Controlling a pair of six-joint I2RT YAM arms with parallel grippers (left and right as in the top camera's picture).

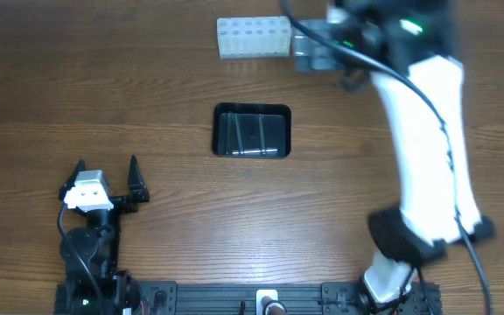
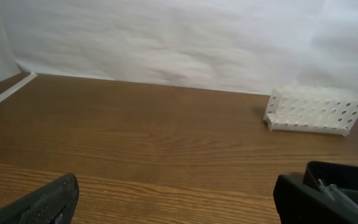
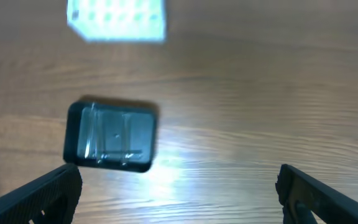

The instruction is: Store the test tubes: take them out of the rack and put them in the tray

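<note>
The white test tube rack (image 1: 252,38) stands at the far edge of the table, also seen from the left wrist (image 2: 312,111) and from the right wrist (image 3: 117,18). I cannot tell whether any tubes stand in it. The black tray (image 1: 226,131) lies mid-table with clear test tubes (image 1: 250,133) lying inside, and it shows below the right wrist (image 3: 73,134) with its tubes (image 3: 107,138). My right gripper (image 3: 179,202) hangs open and high above the table, nothing between its fingers. My left gripper (image 1: 108,178) rests open near the front left, far from the tray (image 2: 347,177).
The right arm (image 1: 427,131) stretches from the front right up to the far edge, just right of the rack. Bare wooden tabletop (image 1: 77,79) surrounds the tray. A white wall (image 2: 166,37) rises behind the table.
</note>
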